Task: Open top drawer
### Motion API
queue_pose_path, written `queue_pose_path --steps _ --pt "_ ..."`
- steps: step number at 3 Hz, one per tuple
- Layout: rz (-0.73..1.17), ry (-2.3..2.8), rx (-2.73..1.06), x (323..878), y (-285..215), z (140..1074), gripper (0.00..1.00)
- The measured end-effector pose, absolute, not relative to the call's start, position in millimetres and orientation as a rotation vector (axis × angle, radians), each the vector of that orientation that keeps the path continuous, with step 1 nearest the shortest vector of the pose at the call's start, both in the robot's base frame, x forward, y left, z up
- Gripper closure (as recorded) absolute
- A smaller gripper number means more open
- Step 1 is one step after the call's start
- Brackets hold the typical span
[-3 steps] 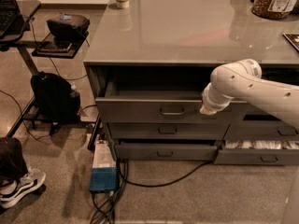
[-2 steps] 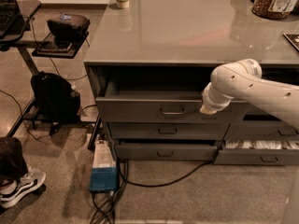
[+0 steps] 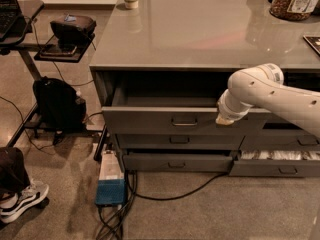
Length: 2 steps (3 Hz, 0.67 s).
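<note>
No shift: tool (image 3: 225,120) at front of open top drawer (image 3: 150,120)

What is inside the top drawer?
Only dark inner walls show inside the top drawer; no contents are visible. Its front panel hides the floor, and the gripper at the front's right end covers that corner.

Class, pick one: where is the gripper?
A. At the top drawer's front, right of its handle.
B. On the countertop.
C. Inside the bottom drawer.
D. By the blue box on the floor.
A: the gripper is at the open top drawer's front, right of its handle.
</note>
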State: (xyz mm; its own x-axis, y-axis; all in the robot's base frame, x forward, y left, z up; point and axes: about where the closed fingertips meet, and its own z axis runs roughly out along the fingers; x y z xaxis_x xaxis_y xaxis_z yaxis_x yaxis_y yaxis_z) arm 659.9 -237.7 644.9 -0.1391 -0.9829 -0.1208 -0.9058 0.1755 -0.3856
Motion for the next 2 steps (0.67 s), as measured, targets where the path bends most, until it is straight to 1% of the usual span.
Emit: queue_pose_path --steps 1,2 --pt "-0.304 2.113 -1.817 646.4 -240.7 646.1 1.00" --pt "-0.302 2.120 -1.818 647.9 -240.7 646.6 1.00"
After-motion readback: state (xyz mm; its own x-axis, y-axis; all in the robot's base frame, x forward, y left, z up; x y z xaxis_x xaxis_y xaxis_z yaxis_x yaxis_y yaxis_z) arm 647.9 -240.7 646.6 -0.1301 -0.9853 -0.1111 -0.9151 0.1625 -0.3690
